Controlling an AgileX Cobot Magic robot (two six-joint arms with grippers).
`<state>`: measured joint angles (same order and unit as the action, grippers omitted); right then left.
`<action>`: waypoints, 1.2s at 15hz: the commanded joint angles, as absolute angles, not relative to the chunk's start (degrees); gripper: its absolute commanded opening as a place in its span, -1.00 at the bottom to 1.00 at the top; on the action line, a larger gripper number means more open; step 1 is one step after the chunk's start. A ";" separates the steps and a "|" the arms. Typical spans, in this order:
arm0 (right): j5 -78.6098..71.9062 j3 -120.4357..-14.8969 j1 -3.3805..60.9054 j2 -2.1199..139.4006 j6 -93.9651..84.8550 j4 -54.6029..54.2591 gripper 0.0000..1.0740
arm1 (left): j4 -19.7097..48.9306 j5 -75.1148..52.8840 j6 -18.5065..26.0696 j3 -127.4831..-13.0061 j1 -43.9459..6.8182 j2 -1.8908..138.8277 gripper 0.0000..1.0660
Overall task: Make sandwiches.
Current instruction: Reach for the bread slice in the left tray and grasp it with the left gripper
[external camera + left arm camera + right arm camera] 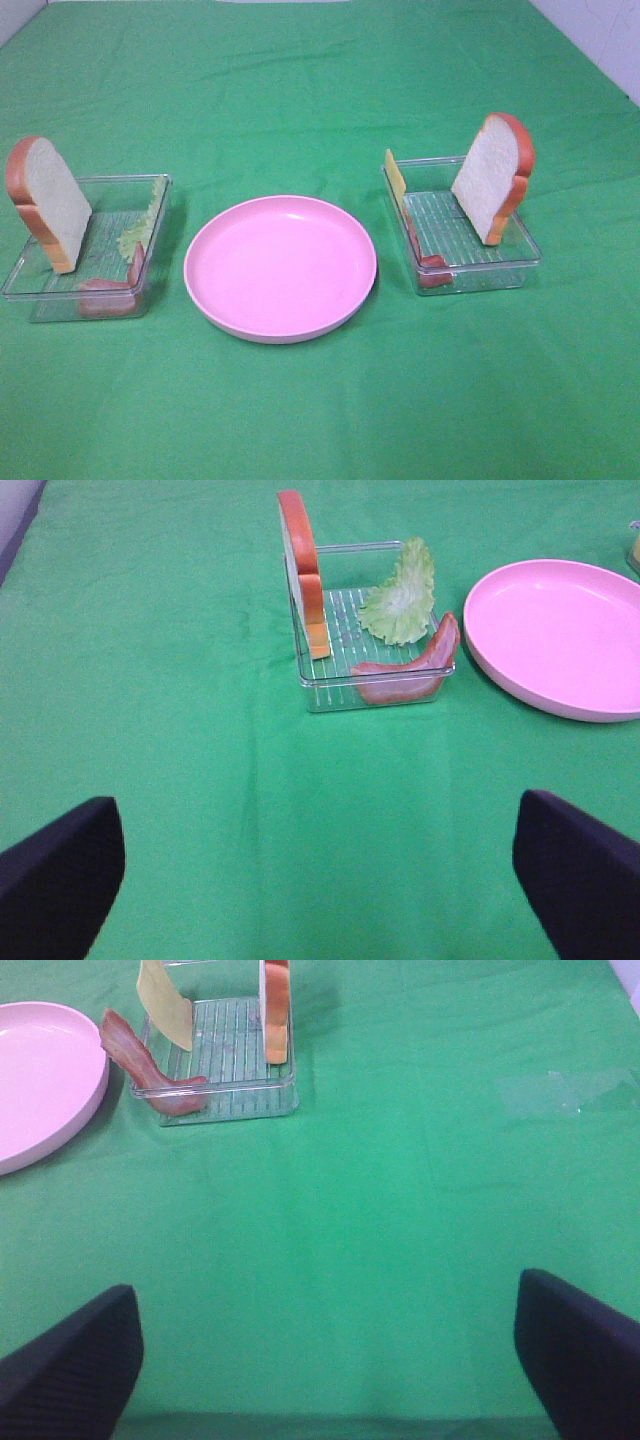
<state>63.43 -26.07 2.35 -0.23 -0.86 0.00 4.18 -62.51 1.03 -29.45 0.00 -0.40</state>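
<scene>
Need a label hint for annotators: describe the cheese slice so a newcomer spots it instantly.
Start at the central pink plate, then the clear tray on its right in the high view. The cheese is the thin yellow sheet standing against the tray wall nearest the plate, unlike the thick white bread slice opposite and the red bacon strip.

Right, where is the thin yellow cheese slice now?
Exterior high view: the thin yellow cheese slice stands at the left wall of the right-hand clear plastic tray, beside the round pink plate.

Left end effector [320, 875], right end effector [322, 1360], pink plate [560, 640]: cropped at edges.
</scene>
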 commanded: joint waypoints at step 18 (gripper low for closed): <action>63.14 -25.90 2.18 -1.60 -0.86 0.00 0.80 | -5.96 -75.00 -0.92 -60.10 0.17 53.69 0.92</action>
<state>63.43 -26.07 2.35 -0.23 -0.86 0.00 -5.79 -70.07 -0.29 -59.47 0.00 51.28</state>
